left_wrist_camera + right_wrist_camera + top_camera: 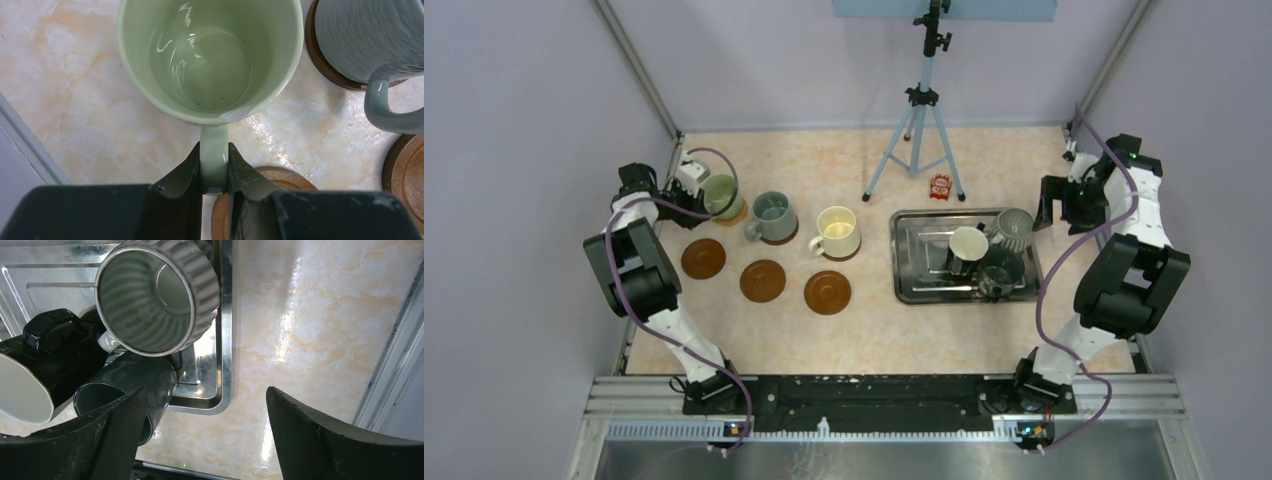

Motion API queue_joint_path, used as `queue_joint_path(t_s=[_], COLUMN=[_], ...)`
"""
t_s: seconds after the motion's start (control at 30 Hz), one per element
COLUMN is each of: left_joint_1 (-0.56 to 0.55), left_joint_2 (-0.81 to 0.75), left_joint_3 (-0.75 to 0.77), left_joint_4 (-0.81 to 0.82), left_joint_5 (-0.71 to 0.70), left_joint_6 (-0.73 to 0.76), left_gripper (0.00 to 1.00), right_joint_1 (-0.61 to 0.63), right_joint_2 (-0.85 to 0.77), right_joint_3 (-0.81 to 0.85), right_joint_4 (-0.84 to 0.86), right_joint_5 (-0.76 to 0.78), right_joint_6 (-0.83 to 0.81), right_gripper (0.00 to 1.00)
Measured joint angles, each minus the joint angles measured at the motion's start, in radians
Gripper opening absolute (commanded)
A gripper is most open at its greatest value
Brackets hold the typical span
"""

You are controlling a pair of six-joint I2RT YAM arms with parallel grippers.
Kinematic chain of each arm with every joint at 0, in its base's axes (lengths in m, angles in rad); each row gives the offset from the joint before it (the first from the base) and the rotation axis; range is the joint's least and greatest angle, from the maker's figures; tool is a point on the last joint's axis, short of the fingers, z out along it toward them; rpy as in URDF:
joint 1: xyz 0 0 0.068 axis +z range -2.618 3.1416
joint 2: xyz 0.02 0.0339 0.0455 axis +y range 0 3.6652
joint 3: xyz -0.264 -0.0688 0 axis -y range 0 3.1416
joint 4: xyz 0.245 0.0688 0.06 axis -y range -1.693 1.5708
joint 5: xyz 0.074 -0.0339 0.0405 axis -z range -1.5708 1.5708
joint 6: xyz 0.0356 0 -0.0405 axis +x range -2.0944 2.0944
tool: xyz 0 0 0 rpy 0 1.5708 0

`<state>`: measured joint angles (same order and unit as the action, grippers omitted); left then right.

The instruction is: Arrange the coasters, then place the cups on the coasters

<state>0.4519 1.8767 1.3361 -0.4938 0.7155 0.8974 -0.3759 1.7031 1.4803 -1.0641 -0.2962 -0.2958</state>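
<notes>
At the back left, a pale green cup [721,195] [210,55] stands on a coaster that it mostly hides. My left gripper [686,190] [214,170] is shut on its handle. Beside it, a grey-blue cup [774,215] [370,40] and a cream cup [837,232] each sit on a coaster. Three bare coasters [703,258] [763,280] [827,292] lie in a row in front of them. In the steel tray [914,290] [225,340] lie a black cup with a white inside [967,248], a ribbed grey cup [1014,228] [155,295] and a dark cup [1001,270] [125,390]. My right gripper [1056,208] [205,425] is open beside the tray's right edge, holding nothing.
A tripod [919,130] stands at the back centre, with a small red item [940,186] near its foot. Walls enclose the table on three sides. A frame rail [25,140] runs close to the green cup on its left.
</notes>
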Motion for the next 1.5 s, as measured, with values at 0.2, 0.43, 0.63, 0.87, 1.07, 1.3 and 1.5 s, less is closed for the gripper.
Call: queue_joint_path(t_s=[0.2,0.43,0.63,0.87,1.07,1.3,1.5], left_joint_1=[0.000,0.001,0.001,-0.011,-0.046,-0.174,-0.374], left_joint_2=[0.000,0.000,-0.009,-0.044,-0.050,-0.068,-0.138], left_joint_3=[0.002,0.004,0.021,0.193,0.417,0.512,0.457], left_joint_4=[-0.007,-0.003,-0.034,-0.174,-0.288,-0.385,-0.409], left_joint_5=[0.003,0.006,0.006,0.027,0.032,0.021,0.009], left_joint_6=[0.021,0.022,0.023,0.061,0.049,0.024,-0.003], left_gripper=[0.45,0.64,0.80,0.93,0.93,0.93,0.94], right_joint_1=[0.000,0.000,0.000,0.000,0.000,0.000,0.000], right_joint_2=[0.000,0.000,0.000,0.002,0.013,0.095,0.162], right_joint_3=[-0.001,-0.001,-0.001,0.029,0.148,0.187,0.187], right_joint_4=[0.000,0.000,0.000,-0.033,-0.048,-0.050,-0.051], right_joint_5=[0.000,-0.001,-0.011,-0.043,-0.067,-0.088,-0.147], right_joint_6=[0.000,0.000,0.000,-0.001,0.000,0.004,0.020], right_gripper=[0.87,0.87,0.87,0.87,0.80,0.77,0.77])
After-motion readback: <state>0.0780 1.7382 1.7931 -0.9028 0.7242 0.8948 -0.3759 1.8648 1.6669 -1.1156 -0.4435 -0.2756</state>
